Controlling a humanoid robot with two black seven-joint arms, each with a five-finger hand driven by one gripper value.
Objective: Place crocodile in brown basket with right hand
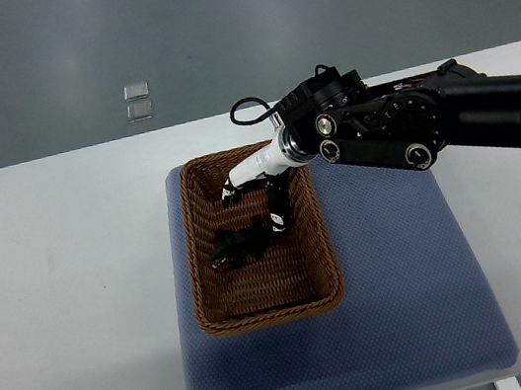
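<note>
Crocodile (236, 247) lies on the brown basket (270, 313) floor; right hand (259, 183) hovers just above, spread and holding nothing, so only withdrawal seems left

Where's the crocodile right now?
In the top view, the crocodile is down inside the brown basket, on the left part of the blue mat, right beside the right hand.

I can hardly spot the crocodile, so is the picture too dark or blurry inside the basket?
Top view: fairly sharp overall, with soft even light and no glare on the white table; the walls of the brown basket shade its floor, so the dark crocodile shows few details and blends with the dark part of the right hand beside it.
</note>
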